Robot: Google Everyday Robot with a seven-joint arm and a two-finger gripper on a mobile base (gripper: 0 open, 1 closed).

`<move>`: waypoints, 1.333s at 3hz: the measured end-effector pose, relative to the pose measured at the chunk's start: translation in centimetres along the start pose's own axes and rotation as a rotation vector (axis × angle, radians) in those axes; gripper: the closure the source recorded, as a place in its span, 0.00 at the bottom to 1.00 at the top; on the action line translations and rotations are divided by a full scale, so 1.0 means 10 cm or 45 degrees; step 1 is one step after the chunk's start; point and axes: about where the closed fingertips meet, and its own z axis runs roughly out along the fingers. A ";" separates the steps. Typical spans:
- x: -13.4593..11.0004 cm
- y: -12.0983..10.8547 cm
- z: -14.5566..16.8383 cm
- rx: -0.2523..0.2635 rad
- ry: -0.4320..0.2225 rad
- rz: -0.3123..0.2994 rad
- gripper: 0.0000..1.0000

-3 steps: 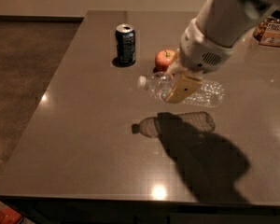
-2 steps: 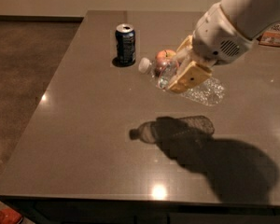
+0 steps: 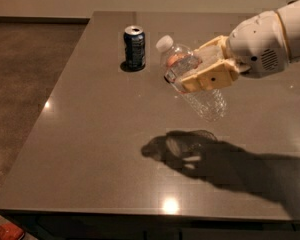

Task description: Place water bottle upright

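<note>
The water bottle (image 3: pixel 190 79) is a clear ribbed plastic bottle with a white cap. It is held in the air above the table, tilted, with the cap up to the left and the base down to the right. My gripper (image 3: pixel 206 68) comes in from the right and is shut on the bottle's middle with its cream-coloured fingers (image 3: pixel 210 78). The bottle's label band is hidden by the fingers. The bottle and arm cast a dark shadow (image 3: pixel 190 151) on the tabletop below.
A dark blue soda can (image 3: pixel 134 47) stands upright at the back of the grey table (image 3: pixel 90 134), left of the bottle. A red apple shows partly through the bottle. The table's left and front edges drop to a brown floor.
My gripper has lifted the bottle off the table and raised it. The bottle's cap end has swung upward, from nearly lying flat to tilted.
</note>
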 end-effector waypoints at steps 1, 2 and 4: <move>-0.05 -0.03 -0.06 0.037 -0.263 0.062 1.00; -0.04 -0.08 -0.09 0.102 -0.427 0.061 1.00; 0.17 -0.13 -0.10 0.220 -0.716 0.076 1.00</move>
